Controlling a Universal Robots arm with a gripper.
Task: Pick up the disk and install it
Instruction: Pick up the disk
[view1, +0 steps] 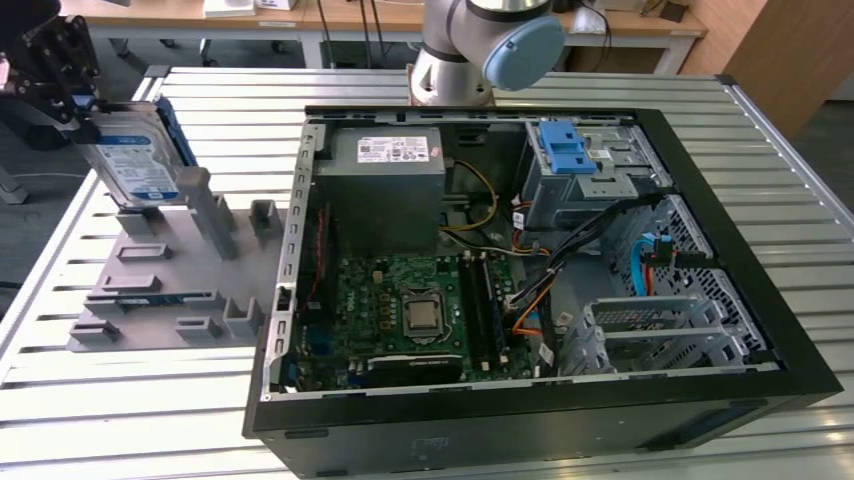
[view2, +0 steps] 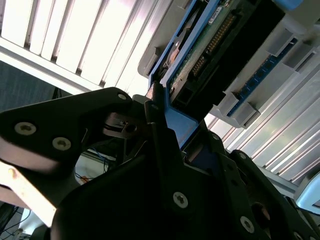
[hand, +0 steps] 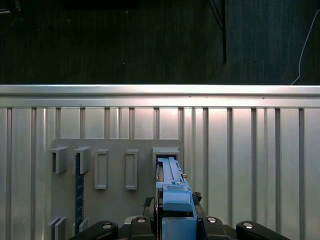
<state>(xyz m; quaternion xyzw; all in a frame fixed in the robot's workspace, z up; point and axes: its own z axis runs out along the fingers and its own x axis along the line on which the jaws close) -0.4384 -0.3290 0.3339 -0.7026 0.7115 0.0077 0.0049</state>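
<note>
Nearest in the exterior view is the black wall of the open computer case (view1: 534, 425), lying on its side on a slatted metal table (view1: 134, 430). Inside the case, the green circuit board (view1: 400, 300) sits at seven o'clock. The grey power box (view1: 387, 185) is at eleven o'clock and carries a white printed sticker. A silver metal cage (view1: 587, 165) with a blue latch is at one o'clock.

At nine o'clock from the case, apart from it, stands a grey slotted rack (view1: 174, 290). At the rack's far end the disk (view1: 134, 165) is upright and slightly tilted, its blue-and-white label facing the exterior camera. Its lower end is at the rack's upright holder; whether it is seated there cannot be told.

The claw (view1: 83, 108) is clamped narrowly on the disk's upper end. In the second wrist view the black fingers (view2: 155, 125) press the blue bracket of the disk (view2: 220, 45). In the first wrist view the disk (hand: 172, 182) shows edge-on over a rack slot.

Farthest, at twelve o'clock, is the arm's base (view1: 481, 50).
</note>
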